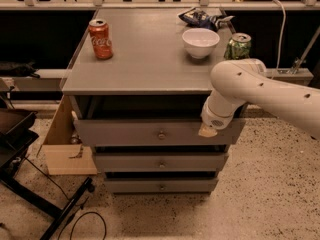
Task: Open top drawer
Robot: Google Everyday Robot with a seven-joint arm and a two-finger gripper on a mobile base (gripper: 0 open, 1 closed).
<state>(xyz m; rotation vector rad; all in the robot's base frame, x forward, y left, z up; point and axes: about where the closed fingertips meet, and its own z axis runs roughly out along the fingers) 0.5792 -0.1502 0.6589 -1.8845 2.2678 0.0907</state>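
The top drawer [125, 132] is the widest grey front under the tabletop, with a small round metal knob [161, 134] at its middle. It stands pulled out a little, with a dark gap above its front panel. My gripper [207, 130] is at the end of the white arm [260, 91], which comes in from the right. The gripper sits at the right end of the top drawer's front, at its upper edge, well right of the knob. Most of the gripper is hidden behind the arm's wrist.
Two narrower drawers [161, 162] sit below. On the cabinet top [145, 64] stand a red cola can [100, 39], a white bowl [200, 42], a green can [238, 46] and a chip bag [202, 17]. A cardboard box [62, 144] and a black stand [20, 149] are at the left.
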